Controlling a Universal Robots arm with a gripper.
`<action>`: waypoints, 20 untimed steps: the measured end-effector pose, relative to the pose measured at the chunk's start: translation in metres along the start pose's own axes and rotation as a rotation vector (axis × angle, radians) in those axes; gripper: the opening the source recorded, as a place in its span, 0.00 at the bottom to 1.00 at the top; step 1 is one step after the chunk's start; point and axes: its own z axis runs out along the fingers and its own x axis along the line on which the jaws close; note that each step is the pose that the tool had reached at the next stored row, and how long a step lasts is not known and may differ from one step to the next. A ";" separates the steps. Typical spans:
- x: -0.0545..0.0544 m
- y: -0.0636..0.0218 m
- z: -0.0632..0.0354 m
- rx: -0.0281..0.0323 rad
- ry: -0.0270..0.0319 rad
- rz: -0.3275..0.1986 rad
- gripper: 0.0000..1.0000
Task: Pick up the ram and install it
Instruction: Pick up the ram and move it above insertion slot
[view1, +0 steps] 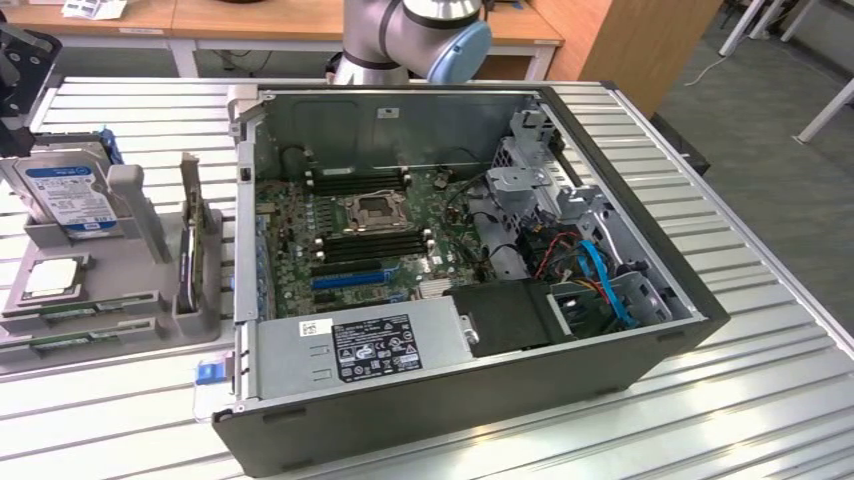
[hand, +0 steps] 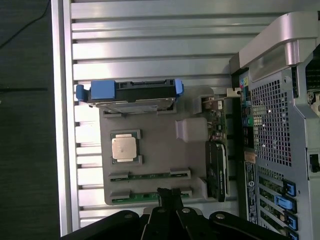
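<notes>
Gripper (hand: 169, 193) hung clenched and empty over the ram (hand: 135, 196); ram lay in its tray (hand: 160, 150), at the exterior view's left of the case (view1: 441, 420); pickup and install both remained.

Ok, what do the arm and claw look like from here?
The arm is silver-grey tubular metal with a round light-blue joint cap. The claw is matte black, with linkage bars narrowing to a slim tip.
</notes>
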 end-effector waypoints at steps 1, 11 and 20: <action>0.000 0.0000 0.0000 0.0000 0.0000 0.000 0.10; 0.000 0.0000 0.0000 -0.0004 0.0010 -0.022 0.10; 0.000 0.0000 0.0001 -0.0037 0.0072 -0.160 0.10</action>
